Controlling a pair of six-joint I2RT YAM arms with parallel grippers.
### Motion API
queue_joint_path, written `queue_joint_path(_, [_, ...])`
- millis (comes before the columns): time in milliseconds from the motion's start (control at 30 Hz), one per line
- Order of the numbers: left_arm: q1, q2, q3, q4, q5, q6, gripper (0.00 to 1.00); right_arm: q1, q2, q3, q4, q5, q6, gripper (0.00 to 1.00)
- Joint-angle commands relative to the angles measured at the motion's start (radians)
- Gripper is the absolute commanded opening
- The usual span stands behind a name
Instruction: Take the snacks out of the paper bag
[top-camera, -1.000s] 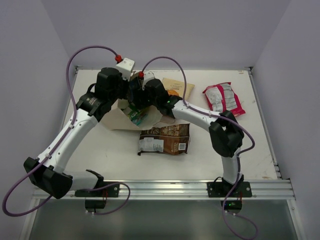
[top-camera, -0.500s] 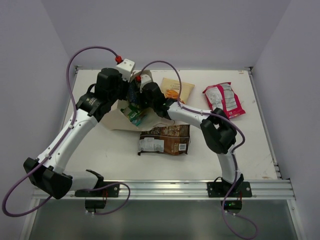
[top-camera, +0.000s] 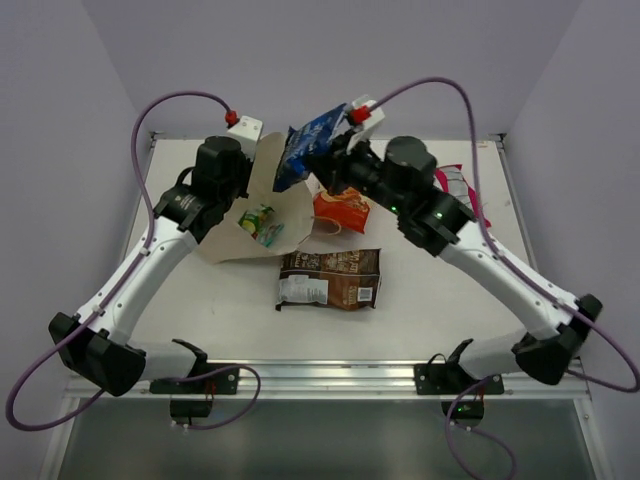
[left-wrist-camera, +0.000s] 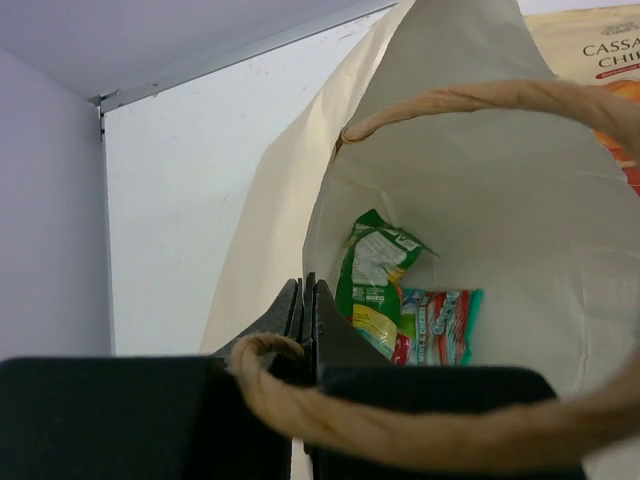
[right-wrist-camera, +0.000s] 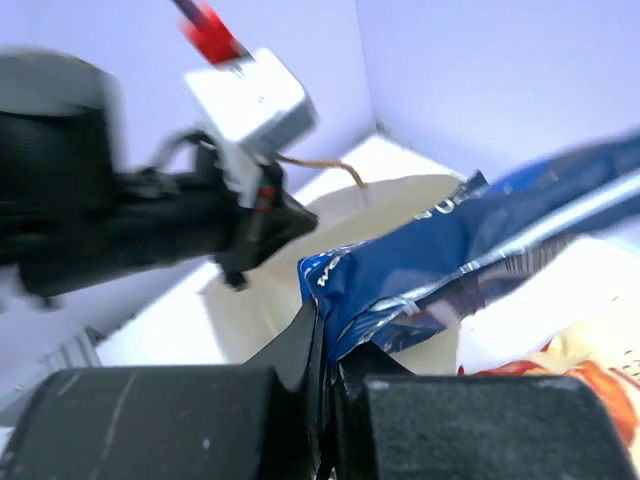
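With your right gripper clamped on blue packet and left gripper pinching bag rim, carry packet clear before releasing

A white table stands between lavender walls, 1 metal rail along its near edge.
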Motion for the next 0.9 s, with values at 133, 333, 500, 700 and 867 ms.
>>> queue_joint_path(133, [0.000,0.015,0.007,0.008,-0.068,-0.007,0.00,-0.051,-0.319,-0.141,-0.182,0.127,0.017,0.00])
queue_joint_path(333, [0.000,0.015,0.007,0.008,-0.068,-0.001,0.00,-0.256,-0.417,-0.314,-0.226,0.197,0.148,0.00])
queue_joint_path(500, [0.000,0.014,0.007,0.009,-0.072,0.000,0.00,-0.410,-0.277,-0.407,-0.066,0.132,0.232,0.00])
queue_joint_path(700, [0.000,0.009,0.009,0.015,-0.055,-0.004,0.00,-0.444,-0.143,-0.506,0.190,0.164,0.284,0.00])
queue_joint_path(867, [0.000,0.004,-0.002,0.015,0.000,0.002,0.00,-0.446,-0.173,-0.732,0.146,0.169,0.405,0.15])
